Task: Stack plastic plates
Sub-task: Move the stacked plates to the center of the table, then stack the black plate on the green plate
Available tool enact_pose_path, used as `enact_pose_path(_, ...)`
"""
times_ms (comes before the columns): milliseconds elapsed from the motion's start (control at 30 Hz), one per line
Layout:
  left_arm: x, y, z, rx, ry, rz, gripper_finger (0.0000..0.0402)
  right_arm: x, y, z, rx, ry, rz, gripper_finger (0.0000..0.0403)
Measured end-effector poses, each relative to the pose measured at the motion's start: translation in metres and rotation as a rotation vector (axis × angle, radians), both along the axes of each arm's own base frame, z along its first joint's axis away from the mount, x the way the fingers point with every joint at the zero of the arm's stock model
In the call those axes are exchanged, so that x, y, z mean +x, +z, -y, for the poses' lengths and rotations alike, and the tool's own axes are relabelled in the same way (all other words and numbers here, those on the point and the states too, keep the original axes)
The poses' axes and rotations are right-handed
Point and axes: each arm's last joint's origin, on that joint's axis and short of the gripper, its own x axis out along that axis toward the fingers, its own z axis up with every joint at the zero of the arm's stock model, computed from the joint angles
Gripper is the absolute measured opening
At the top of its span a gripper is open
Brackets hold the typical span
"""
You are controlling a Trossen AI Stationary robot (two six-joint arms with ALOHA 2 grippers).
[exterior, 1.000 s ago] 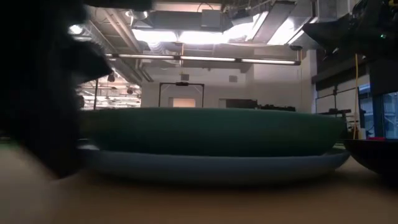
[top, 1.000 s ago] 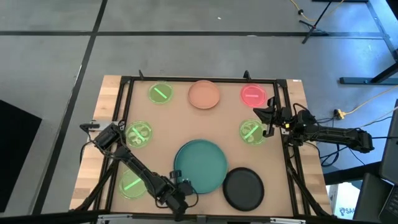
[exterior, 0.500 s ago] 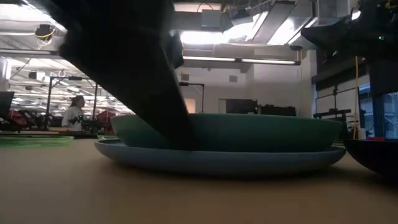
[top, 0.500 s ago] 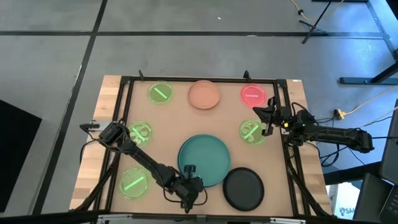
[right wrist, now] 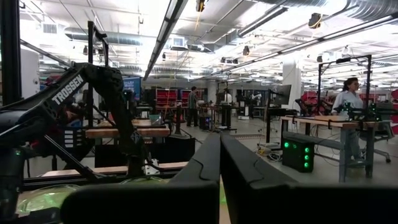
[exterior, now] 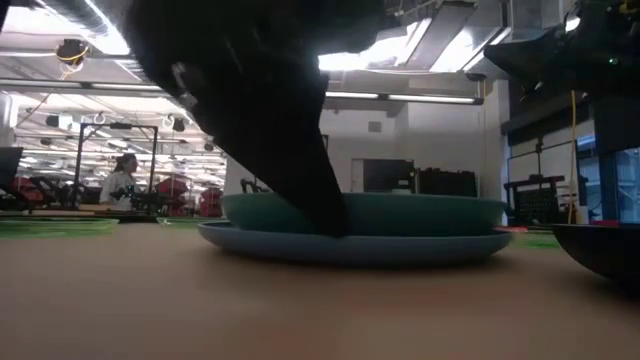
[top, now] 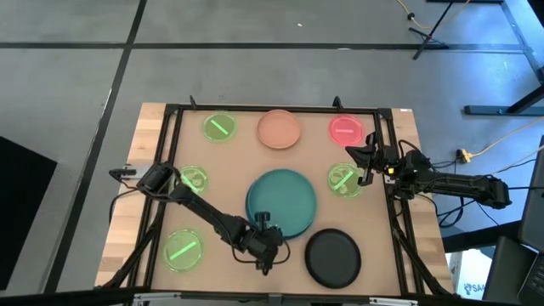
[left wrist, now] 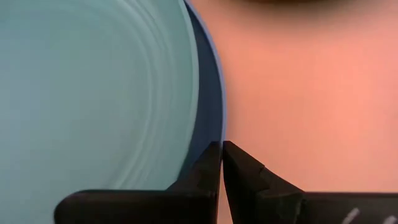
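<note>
A large teal plate (top: 281, 202) sits nested in a blue plate (exterior: 350, 248) at the table's middle. My left gripper (top: 262, 221) is shut at the near-left rim of this pair, and its tips (left wrist: 222, 144) show in the left wrist view. A black plate (top: 332, 257) lies near right. At the far side lie a peach plate (top: 279, 129) and a pink-red plate (top: 346, 129). Several small green plates lie around the table, one (top: 343, 179) beside my right gripper (top: 367, 160). That gripper is shut and waits above the right edge. My left gripper meets the blue plate's near-left rim (left wrist: 219, 127) with the tips of its shut fingers (left wrist: 208, 163). It comes slanting down from the table's left side. Both stacked plates lie flat on the table.
A dark frame (top: 272, 108) borders the tan mat on the table. Green plates lie at far left (top: 220, 127), middle left (top: 192, 179) and near left (top: 184, 249). Bare mat shows between the teal plate and the peach plate. People stand in the room beyond the table.
My left gripper has moved from the near edge toward the far edge and slightly right, with its fingers against the blue plate's rim. The stacked teal and blue plates have slid along the table the same way, away from the near edge, and have stayed flat.
</note>
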Motion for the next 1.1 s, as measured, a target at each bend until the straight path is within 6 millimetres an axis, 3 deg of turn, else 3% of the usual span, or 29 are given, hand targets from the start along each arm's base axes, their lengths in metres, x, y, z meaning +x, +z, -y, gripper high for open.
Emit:
enact_pose_path(400, 0.006, 0.007, -0.017, 0.053, 0.065, -0.038, 0.0009, 0.0, 0.0, 0.0, 0.0, 0.0, -0.001, 0.0003)
enact_pose_path(700, 0.0, 0.069, 0.0, 0.074, 0.041, -0.056, 0.0009, 0.0, -0.001, 0.0, 0.007, 0.003, -0.01, 0.0003)
enact_pose_path(833, -0.015, 0.097, 0.009, 0.133, 0.05, -0.015, 0.0009, 0.001, -0.001, 0.0, 0.008, 0.017, -0.014, 0.0003)
enact_pose_path(1100, -0.073, 0.136, 0.021, 0.185, 0.191, 0.062, 0.0009, 0.001, -0.001, -0.001, 0.02, 0.035, -0.008, 0.0003)
